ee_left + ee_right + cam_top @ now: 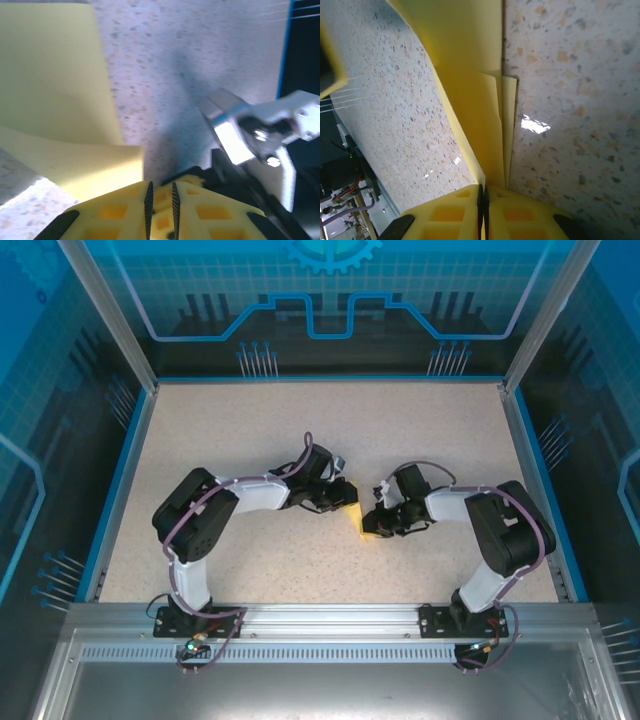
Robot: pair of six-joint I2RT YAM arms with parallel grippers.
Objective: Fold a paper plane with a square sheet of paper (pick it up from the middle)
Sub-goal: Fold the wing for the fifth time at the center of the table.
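Observation:
The pale-yellow sheet of paper (357, 523) lies folded into layers on the speckled table between the two grippers. In the right wrist view the folded sheet of paper (470, 75) runs up from the jaws, with a crease and stacked edges showing. My right gripper (484, 187) is shut on its near edge, pads pressed together over the paper. In the left wrist view the paper (50, 75) lies to the left, one flap curling over. My left gripper (161, 184) stands beside it, pads a narrow gap apart with nothing between them. From above, the left gripper (345, 495) and right gripper (378, 520) nearly meet.
The right arm's silver and black wrist parts (260, 130) sit close in front of the left fingers. A blue rim (330, 378) and dark walls enclose the speckled tabletop (250, 430). Both arm bases stand at the near rail (320, 615).

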